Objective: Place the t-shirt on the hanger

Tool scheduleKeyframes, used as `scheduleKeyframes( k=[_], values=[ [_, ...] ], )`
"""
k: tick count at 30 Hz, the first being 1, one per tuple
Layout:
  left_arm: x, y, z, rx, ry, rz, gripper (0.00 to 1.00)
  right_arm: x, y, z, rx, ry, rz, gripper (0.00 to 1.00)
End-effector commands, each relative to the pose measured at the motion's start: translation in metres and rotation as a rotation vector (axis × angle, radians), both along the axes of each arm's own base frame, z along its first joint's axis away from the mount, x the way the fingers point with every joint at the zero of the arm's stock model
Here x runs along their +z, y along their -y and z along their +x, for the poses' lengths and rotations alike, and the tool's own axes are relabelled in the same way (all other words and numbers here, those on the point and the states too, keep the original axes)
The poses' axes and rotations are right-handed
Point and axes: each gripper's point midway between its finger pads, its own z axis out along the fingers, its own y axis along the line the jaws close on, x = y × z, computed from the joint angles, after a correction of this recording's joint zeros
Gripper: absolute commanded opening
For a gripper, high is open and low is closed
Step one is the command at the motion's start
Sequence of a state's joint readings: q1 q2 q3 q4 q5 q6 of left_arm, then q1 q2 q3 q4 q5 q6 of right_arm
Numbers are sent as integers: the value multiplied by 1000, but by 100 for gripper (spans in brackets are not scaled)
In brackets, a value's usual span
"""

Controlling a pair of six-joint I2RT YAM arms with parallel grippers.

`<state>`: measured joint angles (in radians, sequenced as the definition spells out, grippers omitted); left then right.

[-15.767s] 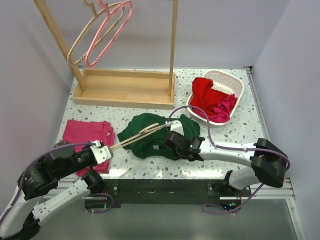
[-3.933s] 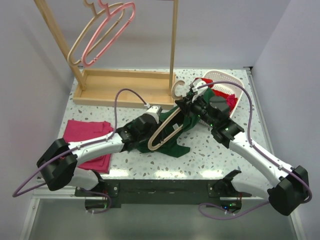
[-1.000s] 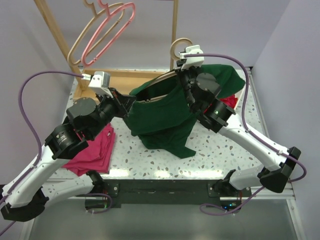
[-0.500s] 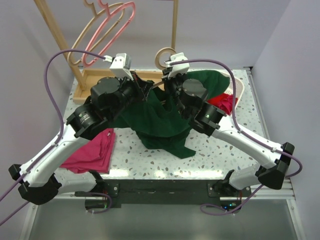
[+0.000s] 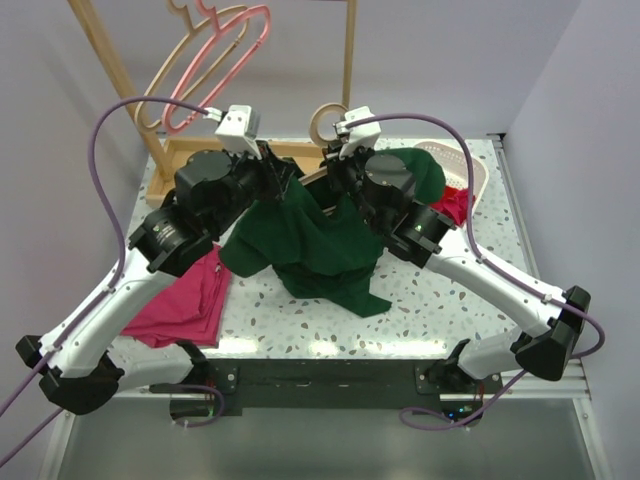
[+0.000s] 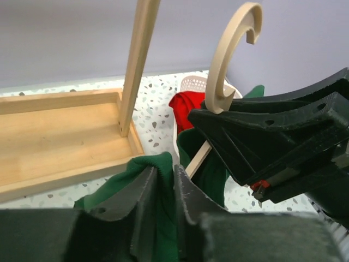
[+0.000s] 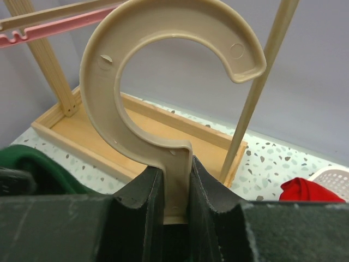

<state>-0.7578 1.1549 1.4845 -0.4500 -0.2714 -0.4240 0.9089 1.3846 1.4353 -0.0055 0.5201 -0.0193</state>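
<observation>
Above the middle of the surface [image 5: 455, 300], the dark green t-shirt [image 5: 320, 245] hangs bunched between your two arms, its lower folds resting on the speckled top. It is draped over the pale wooden hanger [image 7: 175, 158], whose frame is mostly hidden under the cloth; you can see only the hook standing up at the far side and a short strip of one arm. Your right claw [image 7: 175, 172] is pressed together on the hanger's neck, just below the hook, holding it upright. Your left claw [image 6: 165, 180], just to the left of the right one, has its fingers close together with a fold of the t-shirt pinched between them.

Just beyond the hook stands the wooden rack [image 5: 348, 60], its tray-like base on the far left part of the surface. A pink hanger [image 7: 32, 34] hangs from the rack's top rail with a beige hanger beside it. At the far right a white basket [image 5: 468, 162] holds a red garment [image 5: 455, 205], partly hidden behind your right arm. At the near left, a folded magenta-pink garment [image 5: 190, 300] lies flat under your left arm.
</observation>
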Motion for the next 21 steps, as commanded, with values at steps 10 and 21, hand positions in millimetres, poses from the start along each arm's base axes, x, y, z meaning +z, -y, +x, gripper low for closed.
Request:
scheduleKeyframes(
  k=[10, 21],
  values=[
    [25, 18, 1, -181, 101, 85, 67, 18, 10, -8, 111, -68, 102, 0],
    [-8, -26, -28, -203, 54, 382, 67, 38, 9, -2, 172, -66, 84, 0]
  ],
)
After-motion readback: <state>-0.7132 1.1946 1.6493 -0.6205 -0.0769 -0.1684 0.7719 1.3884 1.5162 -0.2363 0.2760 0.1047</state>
